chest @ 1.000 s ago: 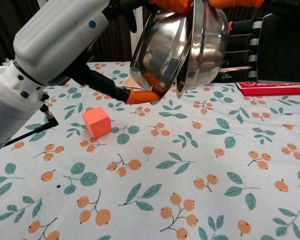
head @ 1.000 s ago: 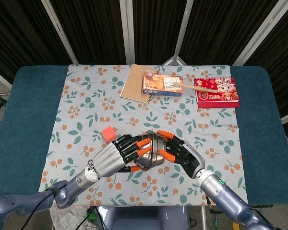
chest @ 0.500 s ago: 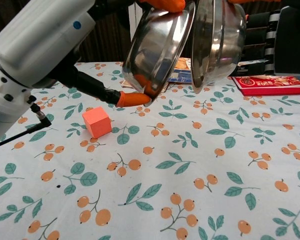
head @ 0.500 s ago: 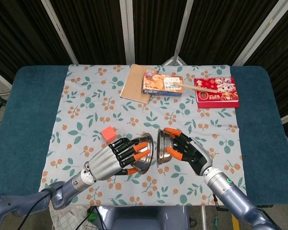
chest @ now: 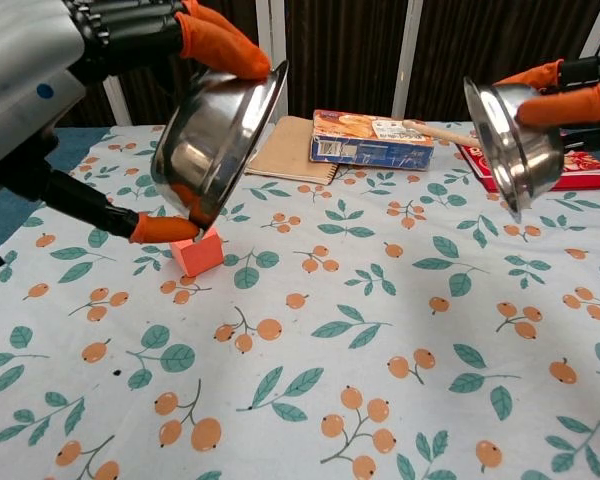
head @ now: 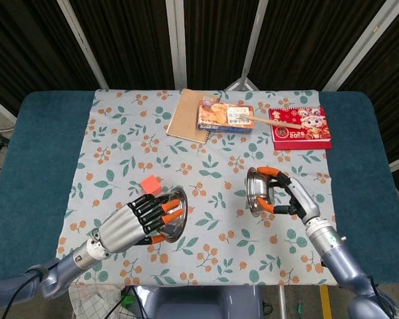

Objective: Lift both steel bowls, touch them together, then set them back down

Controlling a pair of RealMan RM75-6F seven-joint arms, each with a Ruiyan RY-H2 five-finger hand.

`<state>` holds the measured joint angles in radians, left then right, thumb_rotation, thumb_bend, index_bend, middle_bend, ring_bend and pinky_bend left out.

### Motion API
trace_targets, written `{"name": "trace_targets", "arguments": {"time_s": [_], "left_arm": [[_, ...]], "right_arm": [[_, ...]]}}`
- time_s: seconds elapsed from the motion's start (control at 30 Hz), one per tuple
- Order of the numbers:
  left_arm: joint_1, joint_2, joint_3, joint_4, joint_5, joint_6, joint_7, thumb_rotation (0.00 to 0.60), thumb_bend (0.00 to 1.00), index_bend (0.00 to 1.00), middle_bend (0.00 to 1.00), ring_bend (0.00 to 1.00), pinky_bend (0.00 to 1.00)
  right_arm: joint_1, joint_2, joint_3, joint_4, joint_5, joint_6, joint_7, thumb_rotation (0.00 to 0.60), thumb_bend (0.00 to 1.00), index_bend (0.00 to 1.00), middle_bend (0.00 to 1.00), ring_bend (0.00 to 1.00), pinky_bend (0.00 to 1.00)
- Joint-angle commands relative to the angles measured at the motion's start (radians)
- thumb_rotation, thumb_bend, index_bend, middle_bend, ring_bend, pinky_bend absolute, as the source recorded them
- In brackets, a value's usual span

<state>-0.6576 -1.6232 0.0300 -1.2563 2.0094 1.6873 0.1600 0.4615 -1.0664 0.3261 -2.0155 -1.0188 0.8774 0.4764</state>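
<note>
Your left hand (head: pixel 130 226) grips the left steel bowl (chest: pixel 215 140) by its rim — fingers over the top edge, thumb under the lower one. In the chest view that bowl is polished and mirror-bright, tilted steeply so its mouth faces down and to the right, held clear of the tablecloth (chest: pixel 330 330). Its lower edge hangs just above the orange cube (chest: pixel 200 252), which sits on the cloth directly beneath and partly behind it.

Your right hand (head: pixel 294 199) clamps the right steel bowl (chest: pixel 512 140) the same way, orange fingertips (chest: pixel 565 105) pinching the rim. This bowl stands nearly on edge, mouth turned left toward the other bowl, also off the cloth.

The two bowls are well apart, with a wide stretch of bare patterned cloth between and below them.

Toward the far edge lie a brown notebook (head: pixel 189 114), a snack box (head: pixel 226 116) overlapping it, and a red booklet (head: pixel 300 126) with a wooden stick (head: pixel 272 121) across it — the right bowl is near the booklet's side of the table, though forward of it. The cloth's front edge runs close under both wrists in the head view.
</note>
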Motion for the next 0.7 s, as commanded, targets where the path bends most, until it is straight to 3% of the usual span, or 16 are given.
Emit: {"name": "trace_targets", "arguments": {"time_s": [0.03,0.27,0.43,0.7], "left_arm": [[0.031,0.035,0.033,-0.041,-0.045,-0.087,0.034,0.600,0.29,0.51,0.61,0.49,0.74],[0.053,0.036,0.061,-0.036,-0.120,-0.237,0.097,0.600,0.29,0.50,0.61,0.49,0.74],[0.060,0.021,0.070,-0.014,-0.150,-0.299,0.103,0.600,0.29,0.50,0.60,0.49,0.74],[0.069,0.002,0.075,0.015,-0.175,-0.348,0.091,0.600,0.26,0.45,0.54,0.45,0.68]], "right_arm": [[-0.016,-0.219,-0.158,0.271,-0.243,0.242,-0.395,0.600,0.52,0.89,0.80,0.85,1.00],[-0.020,-0.380,-0.253,0.511,-0.413,0.348,-0.639,0.600,0.52,0.88,0.80,0.82,1.00],[-0.026,-0.418,-0.307,0.572,-0.479,0.352,-0.710,0.600,0.52,0.77,0.71,0.72,0.94],[-0.026,-0.410,-0.330,0.534,-0.442,0.275,-0.732,0.600,0.52,0.37,0.49,0.53,0.79]]}}
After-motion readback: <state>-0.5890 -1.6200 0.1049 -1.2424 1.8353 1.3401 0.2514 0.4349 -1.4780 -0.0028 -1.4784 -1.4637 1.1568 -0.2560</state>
